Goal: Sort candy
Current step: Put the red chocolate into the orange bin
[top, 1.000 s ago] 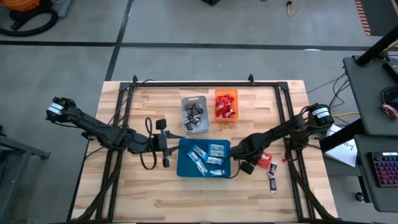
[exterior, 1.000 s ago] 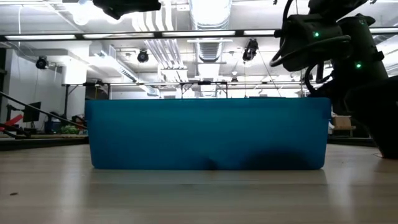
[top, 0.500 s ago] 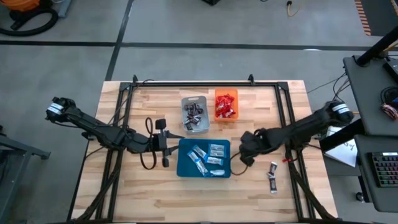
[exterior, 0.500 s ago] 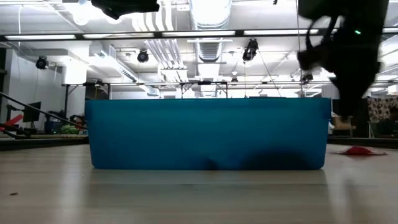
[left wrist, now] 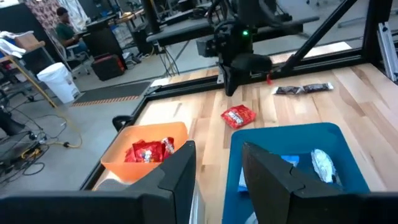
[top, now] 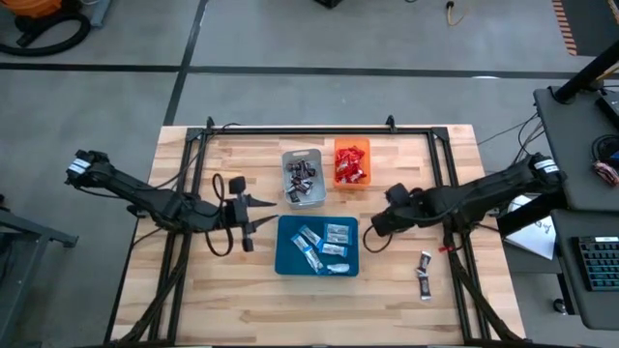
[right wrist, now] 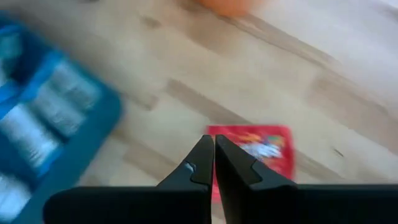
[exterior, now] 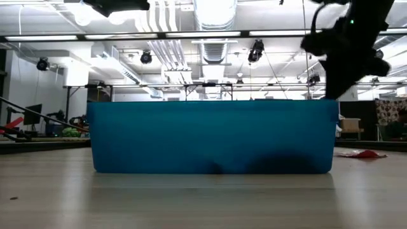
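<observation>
Your right tool (right wrist: 213, 163) is hanging above the wooden surface (top: 242, 280) with its two fingers pressed together and nothing between them; a red packet (right wrist: 258, 149) is lying flat on the wood just ahead of and below its fingertips, untouched. The blue tray (top: 317, 246) with its blue-and-white bars (top: 324, 242) is sitting just beside this tool, and the orange tray (top: 351, 164) holding more red packets is lying a little beyond it. Two dark mini bars (top: 424, 271) are resting on the wood behind this tool, toward its arm's side. Your left tool (top: 248, 215) is waiting on the far side of the blue tray, its fingers standing partly apart and gripping nothing, with the grey tray (top: 303, 178) of dark bars near it.
</observation>
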Controlling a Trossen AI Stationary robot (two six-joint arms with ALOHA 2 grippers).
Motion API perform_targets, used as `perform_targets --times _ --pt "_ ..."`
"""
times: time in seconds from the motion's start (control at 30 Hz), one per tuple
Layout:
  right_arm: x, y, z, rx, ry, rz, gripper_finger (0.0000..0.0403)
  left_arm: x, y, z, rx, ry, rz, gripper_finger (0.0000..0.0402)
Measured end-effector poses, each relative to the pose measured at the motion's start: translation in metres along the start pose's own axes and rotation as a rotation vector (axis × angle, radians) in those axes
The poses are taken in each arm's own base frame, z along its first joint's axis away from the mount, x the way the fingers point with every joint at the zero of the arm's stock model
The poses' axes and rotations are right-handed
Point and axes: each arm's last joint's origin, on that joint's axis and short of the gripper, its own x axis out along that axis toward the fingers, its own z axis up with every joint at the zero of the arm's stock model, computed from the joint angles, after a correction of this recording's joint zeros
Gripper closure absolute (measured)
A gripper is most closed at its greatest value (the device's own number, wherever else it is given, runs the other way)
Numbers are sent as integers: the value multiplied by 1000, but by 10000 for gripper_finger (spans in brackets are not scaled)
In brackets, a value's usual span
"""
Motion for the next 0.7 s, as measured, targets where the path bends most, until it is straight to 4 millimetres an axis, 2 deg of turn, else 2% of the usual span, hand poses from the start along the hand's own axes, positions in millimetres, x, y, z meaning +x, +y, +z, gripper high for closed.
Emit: perform_targets --times 0.23,0.37,0.5,0.7 --pt "21 -9 -4 123 151 -221 394 -3 5 0 66 10 77 287" --pt "35 -1 -11 22 325 -215 384 -6 9 2 99 7 128 287" --pt "44 -1 -9 7 413 -220 345 -10 13 4 128 -3 140 287" --pt "48 -6 1 -9 430 -212 248 -10 22 6 139 -6 176 287"
